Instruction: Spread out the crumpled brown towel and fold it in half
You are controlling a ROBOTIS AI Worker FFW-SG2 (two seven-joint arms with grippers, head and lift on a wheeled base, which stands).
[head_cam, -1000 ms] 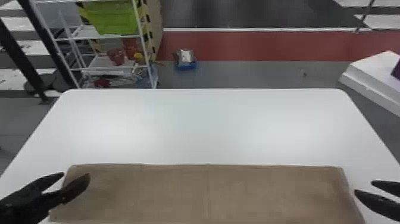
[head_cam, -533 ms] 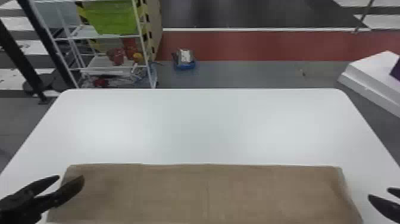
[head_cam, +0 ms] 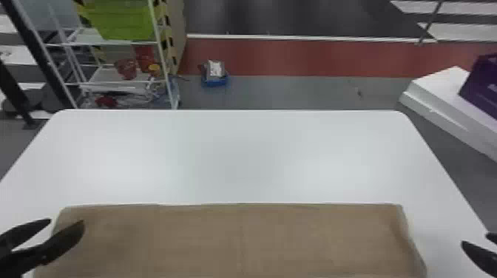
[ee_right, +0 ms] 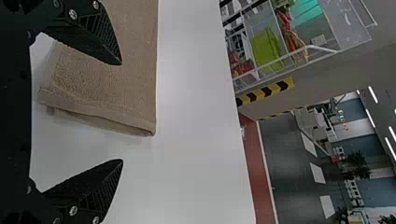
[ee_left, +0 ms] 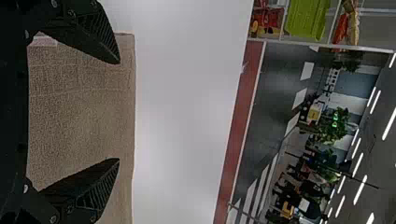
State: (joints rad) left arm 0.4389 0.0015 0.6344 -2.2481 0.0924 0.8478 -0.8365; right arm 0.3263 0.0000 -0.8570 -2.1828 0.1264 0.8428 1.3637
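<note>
While the left claw (head_cam: 66, 222), its fingers spread, hangs at the left end of the brown towel (head_cam: 236, 240), the right claw (head_cam: 476, 239) is parted too, near the right end. The towel lies flat and folded across the white worktop's (head_cam: 244, 155) near part. Far left, a green bin (head_cam: 120, 20) sits on a rack (head_cam: 161, 40).

The rectangular brown cloth towel (head_cam: 240, 240) lies on the near part of the white round-cornered table (head_cam: 236, 155); behind the table's left stands a white tube-framed rack (head_cam: 111, 75) (boxy green plastic bin (head_cam: 120, 20) in it); beyond the table's right, a white slab-shaped block (head_cam: 440, 83).
</note>
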